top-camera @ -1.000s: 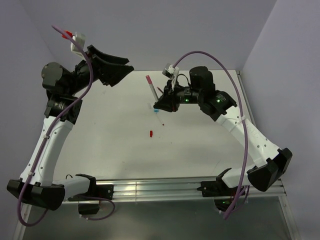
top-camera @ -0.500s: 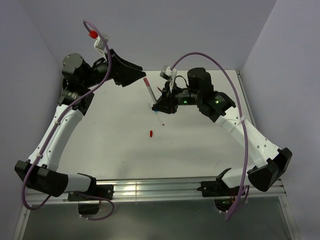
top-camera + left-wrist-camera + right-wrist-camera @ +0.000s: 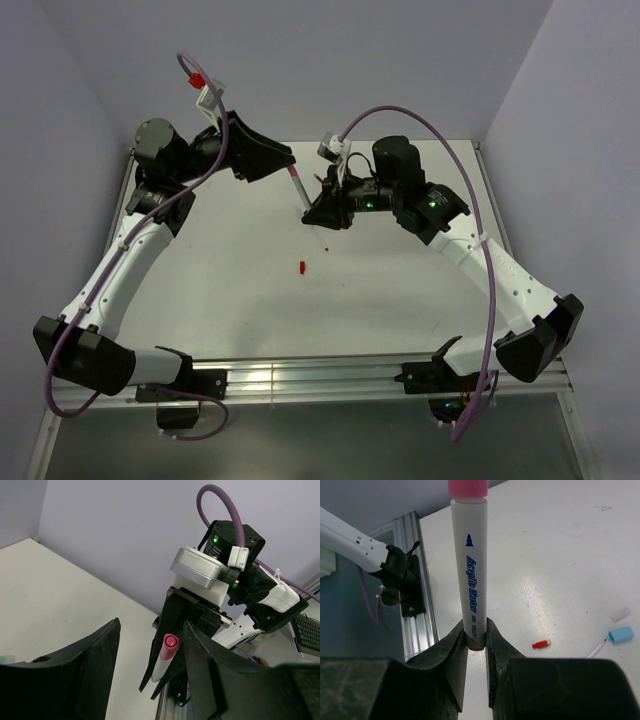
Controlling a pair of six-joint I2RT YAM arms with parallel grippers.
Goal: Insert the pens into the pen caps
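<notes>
Right gripper (image 3: 475,630) pinches the pen (image 3: 469,565) by its base — left gripper (image 3: 152,627) gapes wide near its top.

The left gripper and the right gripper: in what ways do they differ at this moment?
The right gripper is shut on a pen, clamping its lower end; the left gripper is open and holds nothing. The right gripper presents the pen with its pink end outward; the left gripper faces that end, which shows between its fingers in the left wrist view. Both are black, two-fingered, and close together over the far part of the table.
</notes>
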